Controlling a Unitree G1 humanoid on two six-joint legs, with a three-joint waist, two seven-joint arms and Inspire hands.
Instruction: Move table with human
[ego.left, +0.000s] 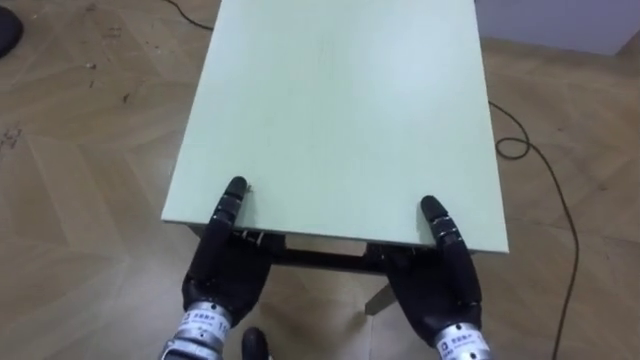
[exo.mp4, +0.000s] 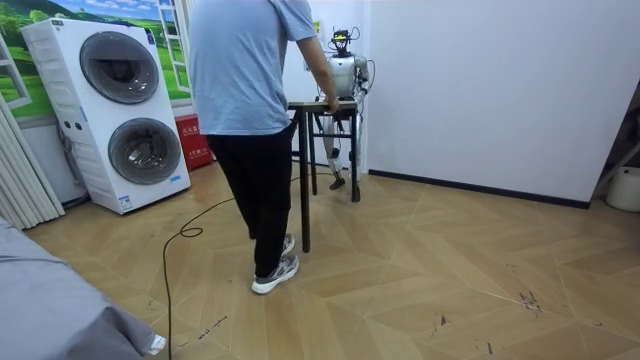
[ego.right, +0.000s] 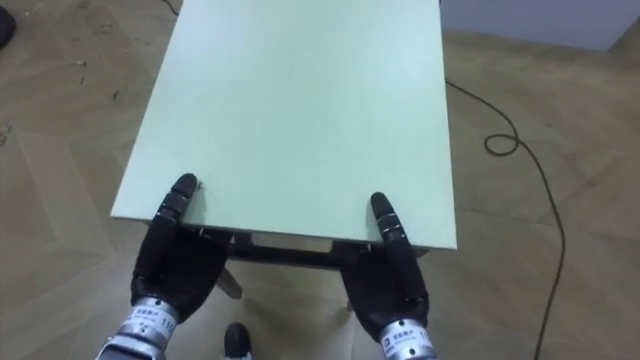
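Note:
The pale green table stretches away from me, its near edge right in front of my body. My left hand grips that edge near the left corner, thumb lying on top and the rest of the hand beneath the top. My right hand holds the same edge near the right corner in the same way. In the room view a person in a blue shirt stands at the far end of the table, one hand on its edge, facing me. I stand close to the white wall.
A dark cable loops over the wood floor to the right of the table. Stacked washing machines and a red box stand at the room view's left, and grey cloth lies at its lower left.

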